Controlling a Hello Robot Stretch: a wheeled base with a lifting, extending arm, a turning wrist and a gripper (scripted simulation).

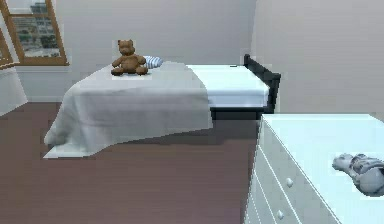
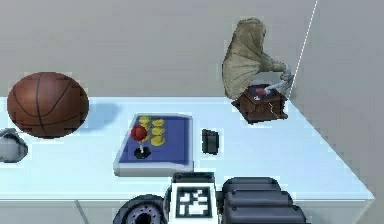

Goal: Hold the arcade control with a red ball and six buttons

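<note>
- Fingers (image 2: 140,211) low at the bottom edge of the arm side view, left of middle, just left of a white marker square (image 2: 195,200); far end hard to make out, so no telling how set or whether anything held
- Right of the marker square, dark arm (image 2: 262,200) along the bottom edge
- Centre of the frame: arcade control (image 2: 153,143) flat on the pale desk (image 2: 310,160), just above the fingers in the picture; blue-grey board, red ball on a short stick toward its left part, yellow buttons beside the ball; contact with the fingers not clear
- Just right of the arcade control, apart from it, a small dark block (image 2: 210,141)
- Middle left, on the desk, a brown basketball (image 2: 47,103), well apart from the arcade control
- At the left edge, below the basketball, a grey lump (image 2: 8,146), cut off by the frame
- Upper right, toward the desk's far side, a gramophone (image 2: 256,75): tan horn over a dark red box
- Forward view, middle: bed (image 1: 140,105) with grey blanket down to the floor, teddy bear (image 1: 127,58) seated on it, striped pillow (image 1: 155,63) just right of the bear
- Upper left of that view, a window (image 1: 35,30)
- Lower right, white drawers (image 1: 285,190) with a grey-and-white object (image 1: 362,172) on top at the right edge
</note>
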